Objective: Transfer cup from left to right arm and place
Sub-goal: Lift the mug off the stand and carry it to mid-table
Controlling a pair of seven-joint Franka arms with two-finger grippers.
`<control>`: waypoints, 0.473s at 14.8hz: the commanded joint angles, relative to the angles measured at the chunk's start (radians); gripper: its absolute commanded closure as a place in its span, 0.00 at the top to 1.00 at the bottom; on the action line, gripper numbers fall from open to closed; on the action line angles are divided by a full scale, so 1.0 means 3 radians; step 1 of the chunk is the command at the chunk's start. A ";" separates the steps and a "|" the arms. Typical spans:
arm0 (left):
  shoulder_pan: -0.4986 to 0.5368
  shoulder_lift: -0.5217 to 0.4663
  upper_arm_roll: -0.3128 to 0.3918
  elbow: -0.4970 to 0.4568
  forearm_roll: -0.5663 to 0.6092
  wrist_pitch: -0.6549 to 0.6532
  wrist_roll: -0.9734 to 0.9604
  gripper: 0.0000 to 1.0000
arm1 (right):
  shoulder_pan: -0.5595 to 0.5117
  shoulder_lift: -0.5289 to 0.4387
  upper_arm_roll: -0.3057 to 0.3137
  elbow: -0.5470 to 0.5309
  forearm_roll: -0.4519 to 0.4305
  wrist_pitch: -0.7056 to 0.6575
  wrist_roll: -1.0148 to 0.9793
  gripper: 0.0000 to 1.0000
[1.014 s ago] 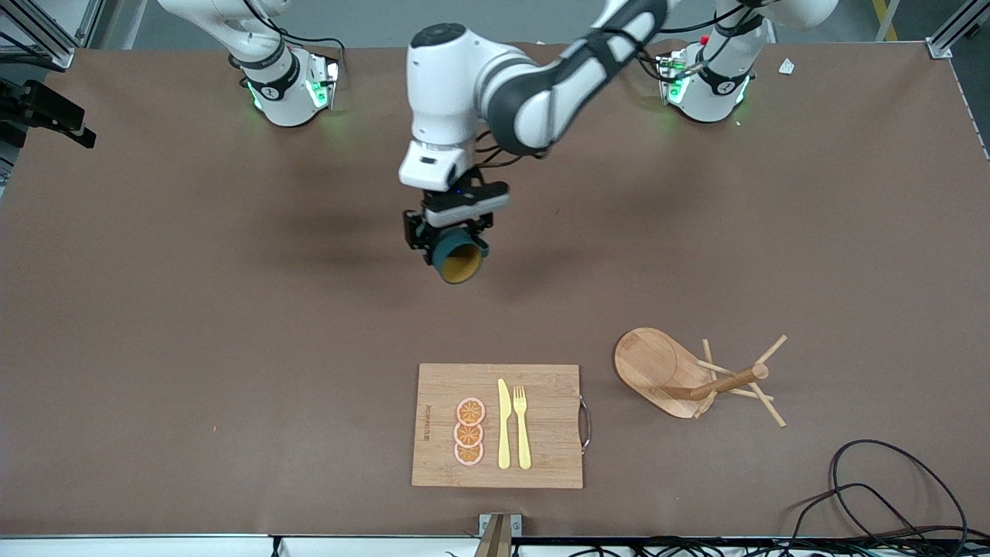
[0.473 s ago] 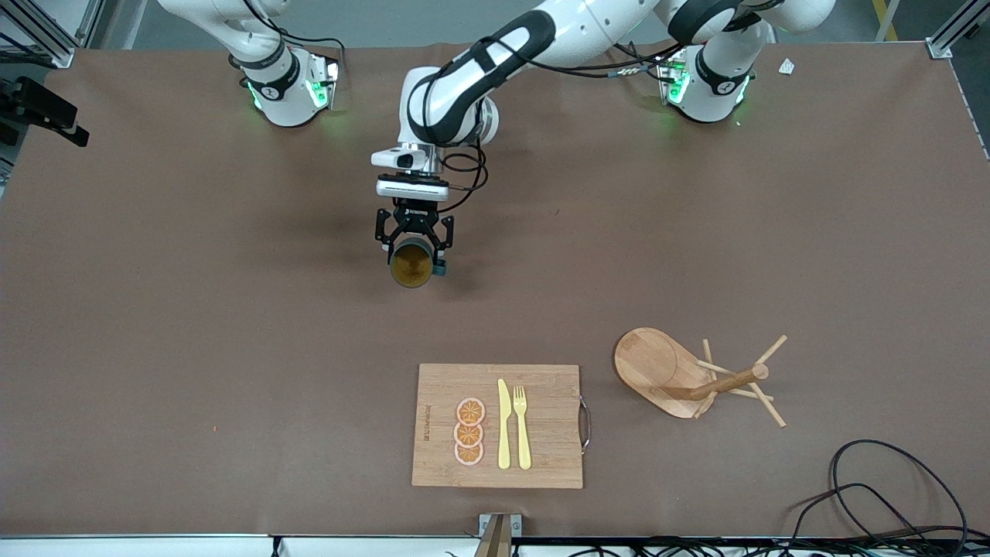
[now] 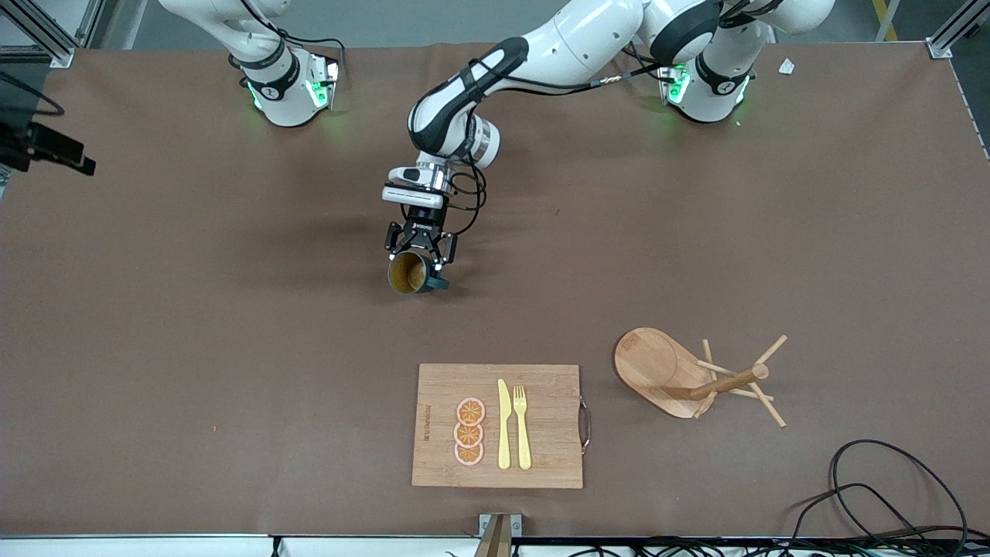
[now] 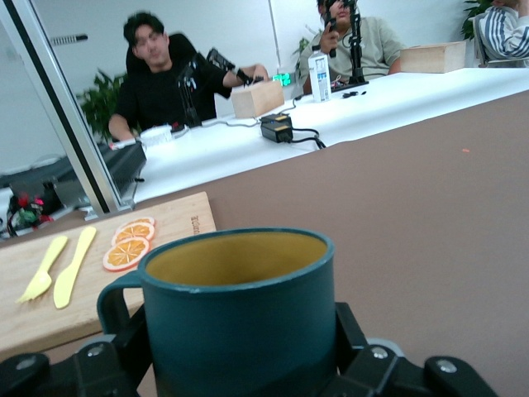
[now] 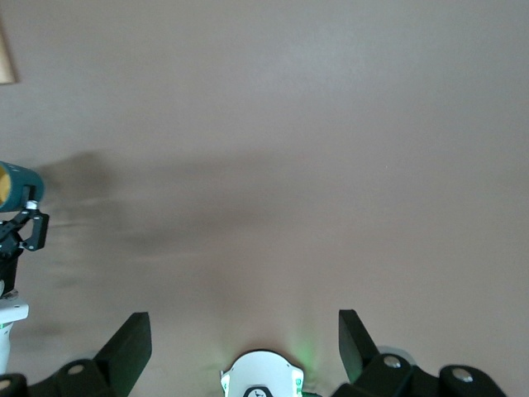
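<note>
1. Left arm stretched out from its base, bent at the elbow, wrist angled down over mid-table (image 3: 155, 309).
2. Left end effector (image 3: 418, 259) clenched around the cup (image 3: 410, 273), held in the air, mouth tipped toward the front camera, handle at about 4 o'clock.
3. Cup roughly at 11 o'clock from the cutting board (image 3: 541, 464).
4. Right arm moving, right end effector (image 5: 245, 335) spread wide, grasping nothing, pointed down by the table's left edge in the front view.
</note>
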 commanded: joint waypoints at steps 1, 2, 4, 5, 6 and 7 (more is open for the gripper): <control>-0.0104 0.0111 0.0033 0.0086 0.0148 -0.0206 -0.0078 0.30 | -0.0094 0.0323 0.0025 0.0137 -0.0036 -0.0006 -0.0033 1.00; -0.0139 0.0147 0.0033 0.0091 0.0153 -0.0252 -0.0139 0.30 | -0.0114 0.0380 0.0025 0.0204 -0.0036 -0.0006 -0.0038 1.00; -0.0186 0.0203 0.0033 0.0086 0.0153 -0.0425 -0.0216 0.30 | -0.0114 0.0396 0.0025 0.0215 -0.0026 0.0060 -0.0033 1.00; -0.0236 0.0239 0.0033 0.0091 0.0153 -0.0477 -0.0277 0.30 | -0.0130 0.0416 0.0025 0.0210 -0.0016 0.0116 -0.0023 1.00; -0.0252 0.0250 0.0033 0.0086 0.0153 -0.0523 -0.0354 0.30 | -0.0160 0.0477 0.0025 0.0215 -0.0010 0.0127 -0.0038 1.00; -0.0262 0.0265 0.0033 0.0086 0.0153 -0.0584 -0.0415 0.30 | -0.0166 0.0493 0.0025 0.0215 -0.0015 0.0148 -0.0038 1.00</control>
